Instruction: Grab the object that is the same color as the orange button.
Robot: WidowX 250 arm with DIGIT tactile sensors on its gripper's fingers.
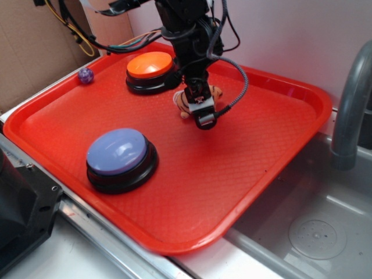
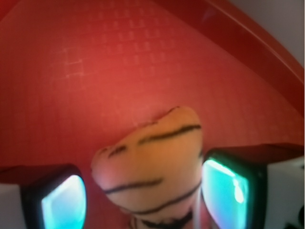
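Observation:
The small plush tiger (image 1: 182, 102), orange and cream with black stripes, lies on the red tray (image 1: 261, 145) just right of the orange button (image 1: 150, 64). My gripper (image 1: 200, 113) has come down over the tiger, one finger on each side. In the wrist view the tiger (image 2: 152, 162) fills the space between the jaws of my gripper (image 2: 145, 188). The right finger (image 2: 228, 186) is at the tiger's side. The left finger (image 2: 62, 200) stands slightly off it with a thin gap. The jaws are open around the toy.
A lavender-blue button (image 1: 119, 154) stands at the tray's front left. A tiny purple ball (image 1: 86, 75) lies by the tray's far left rim. A grey faucet pipe (image 1: 351, 99) rises at the right over a metal sink (image 1: 314, 232). Cardboard stands behind on the left.

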